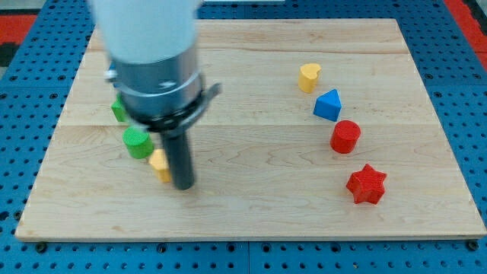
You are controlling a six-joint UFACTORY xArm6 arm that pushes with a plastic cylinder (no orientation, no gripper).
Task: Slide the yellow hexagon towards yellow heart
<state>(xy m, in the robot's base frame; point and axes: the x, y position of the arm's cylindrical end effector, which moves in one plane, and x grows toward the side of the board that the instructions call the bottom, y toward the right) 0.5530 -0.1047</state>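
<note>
The yellow hexagon (160, 164) lies at the board's lower left, partly hidden behind my rod. My tip (183, 185) rests on the board, touching the hexagon's right side. The yellow heart (309, 77) sits far off at the view's upper right. The arm's grey and white body covers the upper left of the board.
A green cylinder (138, 142) sits just up-left of the hexagon. Another green block (119, 110) peeks out behind the arm. A blue triangle (328, 105), a red cylinder (345, 137) and a red star (367, 184) line the right side. The wooden board (251, 205) lies on a blue pegboard.
</note>
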